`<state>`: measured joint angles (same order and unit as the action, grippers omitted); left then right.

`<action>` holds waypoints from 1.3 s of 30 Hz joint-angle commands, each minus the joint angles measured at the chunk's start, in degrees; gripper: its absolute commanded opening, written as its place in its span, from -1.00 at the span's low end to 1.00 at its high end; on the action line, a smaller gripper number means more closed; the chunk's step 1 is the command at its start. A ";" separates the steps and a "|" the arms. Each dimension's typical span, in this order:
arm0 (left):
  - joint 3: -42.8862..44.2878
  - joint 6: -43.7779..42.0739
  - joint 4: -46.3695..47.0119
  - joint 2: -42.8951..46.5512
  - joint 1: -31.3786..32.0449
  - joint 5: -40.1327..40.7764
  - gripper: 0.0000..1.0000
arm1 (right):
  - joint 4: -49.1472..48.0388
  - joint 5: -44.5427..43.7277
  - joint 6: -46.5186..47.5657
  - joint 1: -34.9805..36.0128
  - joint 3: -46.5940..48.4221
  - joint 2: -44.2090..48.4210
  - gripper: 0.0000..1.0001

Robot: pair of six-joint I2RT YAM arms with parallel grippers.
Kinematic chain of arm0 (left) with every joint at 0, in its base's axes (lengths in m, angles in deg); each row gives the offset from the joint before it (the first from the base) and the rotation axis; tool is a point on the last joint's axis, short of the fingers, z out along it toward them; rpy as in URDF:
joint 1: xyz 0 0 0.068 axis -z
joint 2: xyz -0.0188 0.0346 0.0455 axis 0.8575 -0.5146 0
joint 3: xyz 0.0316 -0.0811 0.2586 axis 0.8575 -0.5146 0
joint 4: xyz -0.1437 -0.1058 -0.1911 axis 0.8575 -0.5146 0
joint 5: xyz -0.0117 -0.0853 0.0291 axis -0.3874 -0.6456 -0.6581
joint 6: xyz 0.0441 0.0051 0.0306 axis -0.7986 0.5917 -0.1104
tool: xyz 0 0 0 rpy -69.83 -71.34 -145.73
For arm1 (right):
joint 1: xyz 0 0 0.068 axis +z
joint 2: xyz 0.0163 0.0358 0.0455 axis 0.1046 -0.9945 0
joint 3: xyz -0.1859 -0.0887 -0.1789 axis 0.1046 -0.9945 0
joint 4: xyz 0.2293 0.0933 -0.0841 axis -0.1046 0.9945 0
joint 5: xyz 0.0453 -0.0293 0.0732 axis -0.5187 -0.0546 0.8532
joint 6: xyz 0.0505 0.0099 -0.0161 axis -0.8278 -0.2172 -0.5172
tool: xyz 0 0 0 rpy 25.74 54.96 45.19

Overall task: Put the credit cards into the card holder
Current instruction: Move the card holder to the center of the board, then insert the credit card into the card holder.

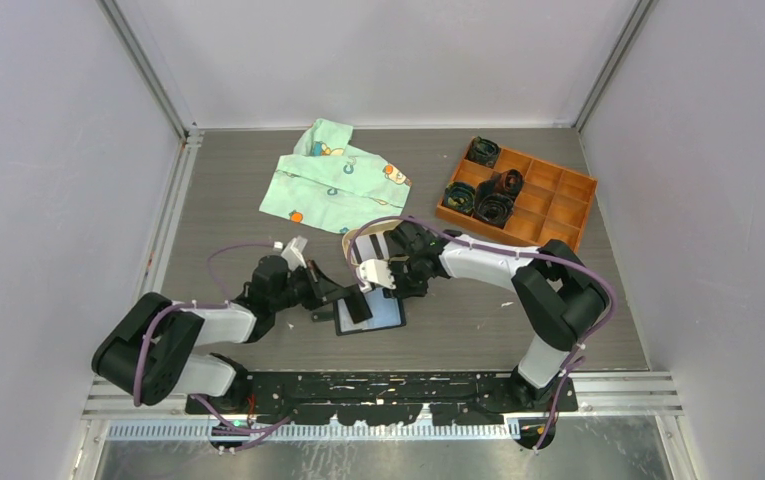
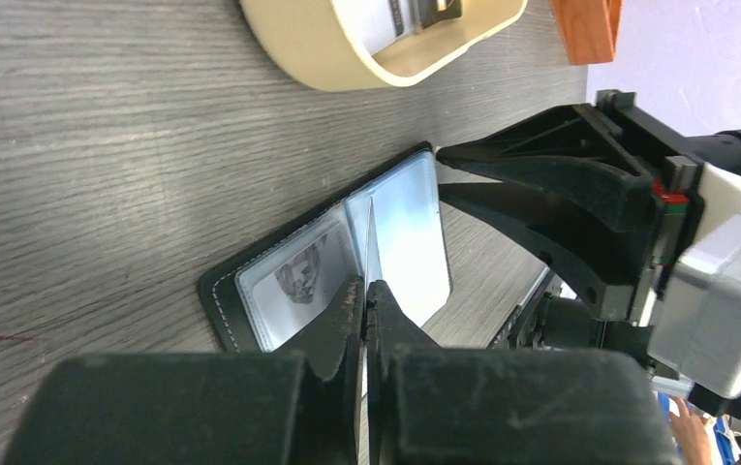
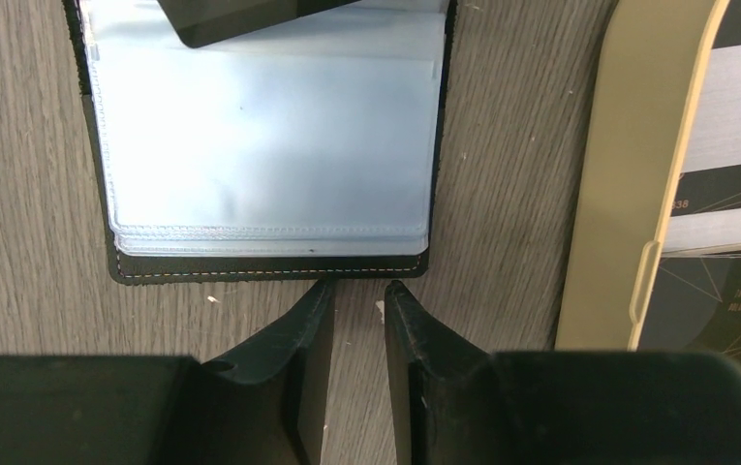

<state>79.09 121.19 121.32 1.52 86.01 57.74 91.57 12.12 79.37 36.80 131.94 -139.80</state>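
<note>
The card holder [image 3: 269, 174] lies open on the grey wood-grain worktop [image 3: 511, 145]. It has a black leather-like cover, white stitching and frosted clear sleeves. My left end effector [image 2: 366, 302] is closed on a black credit card, held over the card holder. My right end effector [image 3: 356, 302] is slightly parted and empty, its tips just beside the stitched edge. Credit cards [image 3: 734, 252] lie in the tan tray [image 3: 608, 194]; their print is too small to read.

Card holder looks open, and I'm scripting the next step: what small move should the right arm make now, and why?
Probably open the right gripper wider and close it on the card holder's edge to steady it. Its jaws are slightly apart and empty at the edge of the card holder, while the left gripper holds a black card over it.
</note>
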 commanded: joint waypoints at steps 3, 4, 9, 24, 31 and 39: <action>0.60 1.11 2.38 -4.11 -0.32 -2.36 -1.00 | 1.31 0.66 -0.78 1.15 0.37 -2.08 -0.37; 0.68 1.29 3.10 -4.86 -0.28 -2.63 -1.00 | 1.32 0.65 -0.84 1.26 0.37 -2.09 -0.37; 1.45 1.94 5.95 -8.69 -0.25 -4.59 -1.00 | 1.32 0.61 -0.87 1.40 0.46 -2.35 -0.37; 2.88 4.53 11.16 -16.23 -0.27 -7.65 -1.00 | 1.49 0.42 -0.96 1.74 0.67 -2.90 -0.37; 3.68 5.32 10.13 -17.34 -0.29 -8.53 -1.00 | 1.43 0.31 -1.04 1.75 0.80 -3.14 -0.37; 5.45 6.20 8.73 -19.50 -0.29 -9.83 -1.00 | 1.38 0.23 -1.15 2.01 0.90 -3.22 -0.37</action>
<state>83.05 127.58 131.02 -16.67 85.91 48.36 92.42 11.46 78.63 37.57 132.97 -140.56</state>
